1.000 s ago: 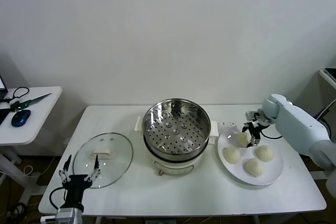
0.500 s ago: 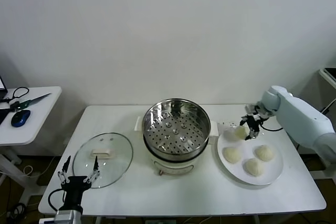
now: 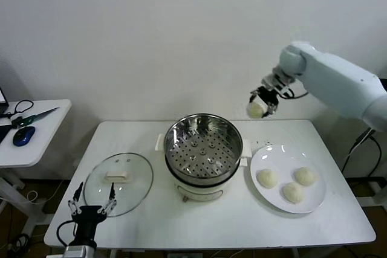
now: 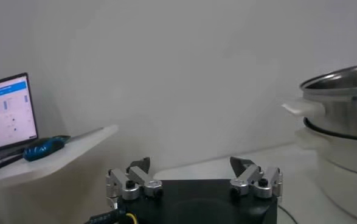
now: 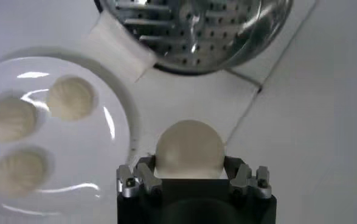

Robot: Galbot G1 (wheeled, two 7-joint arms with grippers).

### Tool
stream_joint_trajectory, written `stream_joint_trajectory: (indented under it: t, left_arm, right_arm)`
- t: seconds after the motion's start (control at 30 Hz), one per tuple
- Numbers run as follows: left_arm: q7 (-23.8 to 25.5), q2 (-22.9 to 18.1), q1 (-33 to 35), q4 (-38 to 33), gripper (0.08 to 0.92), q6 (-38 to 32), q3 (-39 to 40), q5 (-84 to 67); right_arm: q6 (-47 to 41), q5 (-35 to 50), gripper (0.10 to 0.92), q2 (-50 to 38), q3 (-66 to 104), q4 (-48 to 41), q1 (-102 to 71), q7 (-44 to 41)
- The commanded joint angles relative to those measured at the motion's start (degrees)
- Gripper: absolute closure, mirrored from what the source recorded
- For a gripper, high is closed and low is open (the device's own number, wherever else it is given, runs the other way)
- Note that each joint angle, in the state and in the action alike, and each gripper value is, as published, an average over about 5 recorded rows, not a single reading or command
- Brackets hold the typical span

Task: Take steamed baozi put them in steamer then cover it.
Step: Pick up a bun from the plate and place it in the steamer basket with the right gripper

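The right claw [image 3: 259, 104] is clamped on one bun [image 3: 256, 110], high in the air, right of the pot [image 3: 204, 147]. Three buns [image 3: 292, 192] sit on the white plate [image 3: 271, 155] on the bench [image 3: 242, 219]. The glass lid [image 3: 118, 182] lies left of the pot. The left claw [image 3: 92, 198] waits near the lid, fingers apart.

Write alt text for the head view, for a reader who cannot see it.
The right gripper holds one bun in the air, beside and above the empty steamer. Three buns remain on the white plate; the glass lid lies flat on the table, with the open left gripper waiting beside it.
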Motion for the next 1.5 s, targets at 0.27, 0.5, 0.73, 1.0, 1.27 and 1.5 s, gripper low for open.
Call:
stream_joint_trajectory:
  t: [0.27,0.5,0.73,1.0,1.27,1.5]
  left_arm:
    - [0.0,-0.1,0.3,-0.3,0.177,0.0,0.1,-0.1]
    - [0.0,-0.1,0.4,-0.8,0.177,0.1,0.1,-0.1]
    - [0.0,0.1,0.7,-0.2,0.177,-0.2,0.1,-0.1]
    - [-0.2,0.2,1.3,0.5,0.177,-0.7,0.1,-0.2]
    - [-0.2,0.1,1.2,0.7,0.177,-0.7,0.1,-0.2]
    - [-0.3,-0.1,1.1,0.5,0.177,-0.6,0.5,0.2]
  right_arm:
    - [11.8,-17.9,0.301,12.2,-1.4,10.5,0.6,1.8]
    - [14.3,-30.4,0.297,14.6,-0.1,9.4,-8.1,4.8]
    - [16.0,-39.1,0.296,16.3,3.2,4.8,-14.5,6.5]
    - [15.9,-39.4,0.291,17.7,3.8,1.0,-17.2,6.8]
    - [15.4,-38.9,0.252,17.9,4.1,0.8,-17.7,7.0]
    - [14.3,-36.5,0.203,16.7,4.5,3.0,-16.2,5.6]
